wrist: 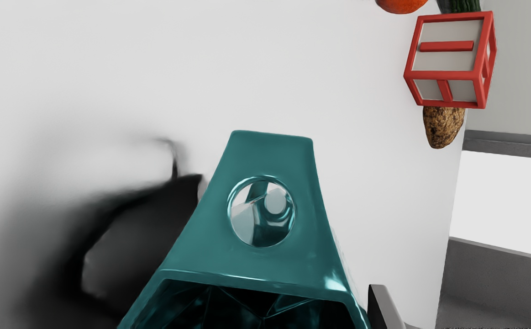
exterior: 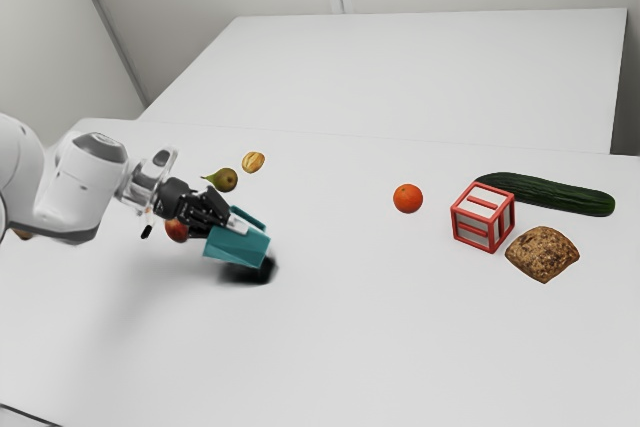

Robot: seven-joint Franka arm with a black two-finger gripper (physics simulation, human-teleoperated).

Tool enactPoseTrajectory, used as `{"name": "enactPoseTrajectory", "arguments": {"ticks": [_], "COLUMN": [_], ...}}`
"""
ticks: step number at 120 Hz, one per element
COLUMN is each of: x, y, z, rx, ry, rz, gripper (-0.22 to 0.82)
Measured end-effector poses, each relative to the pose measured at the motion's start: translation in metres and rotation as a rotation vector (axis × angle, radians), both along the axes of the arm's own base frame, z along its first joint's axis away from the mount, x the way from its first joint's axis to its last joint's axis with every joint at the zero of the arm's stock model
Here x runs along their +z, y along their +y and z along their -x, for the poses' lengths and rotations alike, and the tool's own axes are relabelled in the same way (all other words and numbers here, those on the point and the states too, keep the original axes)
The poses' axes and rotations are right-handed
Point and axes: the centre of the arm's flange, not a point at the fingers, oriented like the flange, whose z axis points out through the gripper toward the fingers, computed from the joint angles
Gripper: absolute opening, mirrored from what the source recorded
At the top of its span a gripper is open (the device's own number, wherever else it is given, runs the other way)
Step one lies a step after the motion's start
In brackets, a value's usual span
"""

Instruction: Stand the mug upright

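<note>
Exterior view: we see the gripper (exterior: pixel 234 224) clasping the teal mug (exterior: pixel 238 249), which tilts over its shadow on the white table (exterior: pixel 350 337); whether its lowest edge touches the surface, we cannot tell. In the wrist view, we note the mug's opening toward the hand and one finger (wrist: pixel 386 307) alongside its wall. Just beyond the gripper we find a red apple (exterior: pixel 176 231), then a green-brown pear (exterior: pixel 226 180) and a small yellow-brown item (exterior: pixel 254 162). Farther from the hand we place the orange (exterior: pixel 408 198), the red-framed block (exterior: pixel 482 218), a brown, rough-crusted lump (exterior: pixel 542 254) just beside it, and a cucumber (exterior: pixel 550 194).
</note>
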Motion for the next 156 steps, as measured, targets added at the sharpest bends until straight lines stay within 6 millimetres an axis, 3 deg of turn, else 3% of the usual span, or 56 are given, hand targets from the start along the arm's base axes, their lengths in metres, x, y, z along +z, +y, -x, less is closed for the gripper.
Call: {"name": "enactPoseTrajectory", "arguments": {"ticks": [18, 57, 95, 156], "x": [0.031, 0.051, 0.049, 0.045], "y": [-0.019, -0.054, -0.066, -0.061], "z": [-0.011, -0.016, -0.006, -0.002], "rx": [-0.029, -0.064, 0.078, 0.302], "ry": [-0.066, 0.003, 0.168, 0.367], "rz": [-0.104, -0.505, -0.681, -0.816], "gripper": [-0.17, -0.17, -0.17, -0.17]}}
